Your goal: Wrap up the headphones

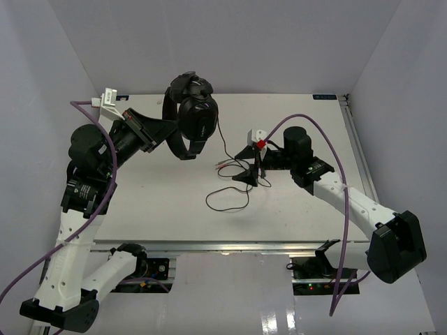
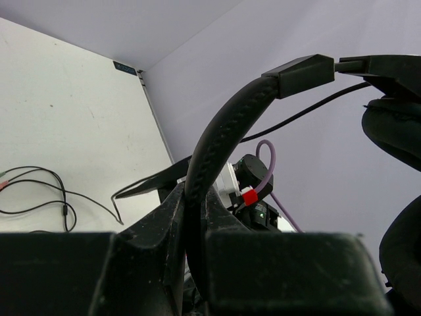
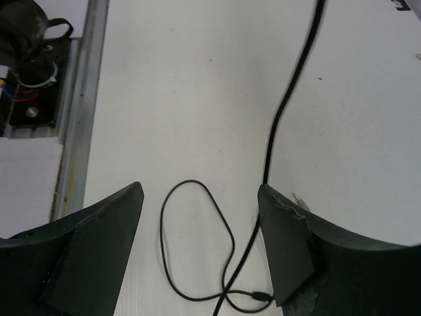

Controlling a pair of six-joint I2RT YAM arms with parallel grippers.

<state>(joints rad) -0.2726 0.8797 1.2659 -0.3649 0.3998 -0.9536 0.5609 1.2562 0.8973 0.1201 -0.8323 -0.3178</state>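
The black headphones point(image 1: 192, 115) hang above the table's back left. My left gripper point(image 1: 162, 132) is shut on their thin headband point(image 2: 220, 138), which runs up between the gripper point(image 2: 196, 197) fingers. Both earcups show at the right of the left wrist view. The thin black cord point(image 1: 227, 199) drops from the earcups and lies in loose loops mid-table. My right gripper point(image 1: 248, 174) stands open well above those loops. In the right wrist view the cord point(image 3: 197, 250) lies between and below the spread gripper point(image 3: 200, 191) fingers, touching neither clearly. A green plug tip point(image 3: 299, 201) peeks out beside the right finger.
A metal rail point(image 1: 356, 153) runs along the table's right edge and another along the front point(image 1: 230, 246). White walls enclose the back and sides. Thick purple cables point(image 1: 307, 118) arc over both arms.
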